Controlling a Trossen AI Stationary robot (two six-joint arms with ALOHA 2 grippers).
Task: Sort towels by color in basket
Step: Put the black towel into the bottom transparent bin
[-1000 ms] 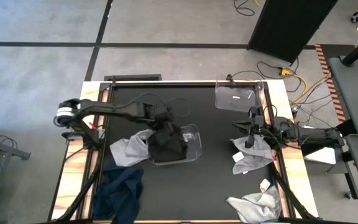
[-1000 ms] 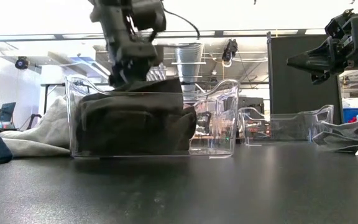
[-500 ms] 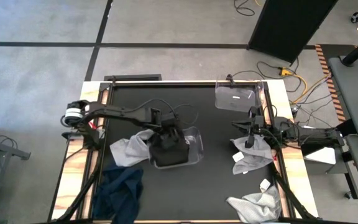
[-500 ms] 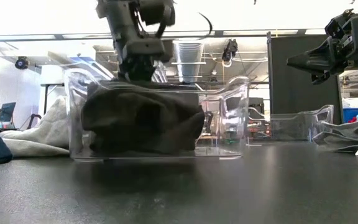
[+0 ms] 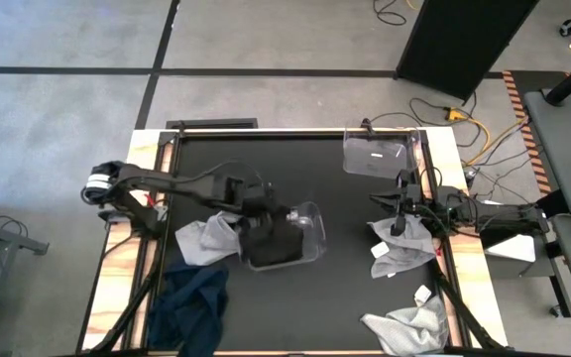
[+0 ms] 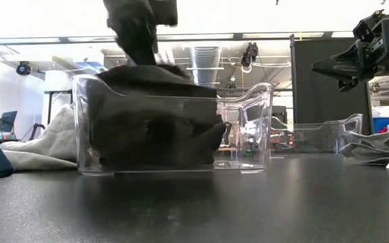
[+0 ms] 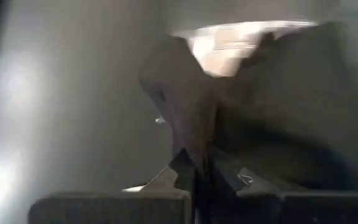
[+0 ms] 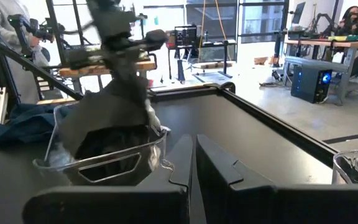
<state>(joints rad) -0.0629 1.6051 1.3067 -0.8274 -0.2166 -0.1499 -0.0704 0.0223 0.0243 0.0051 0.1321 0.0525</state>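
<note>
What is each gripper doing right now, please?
Left gripper: shut on the black towel in the clear bin.
Right gripper: shut, holding nothing, raised over a light grey towel.

evenly lit from overhead in the high view, soft and nearly shadowless on the black surface [image 5: 345,288]. strongly backlit in the low view by bright windows [image 6: 262,17] behind, blown out to white, with faint sheen on the dark foreground. dim, murky and heavily motion-blurred in the left wrist view, one pale glare patch [image 7: 241,46] near the top. sharper in the right wrist view, though smeared across the moving left arm [image 8: 114,43].
</note>
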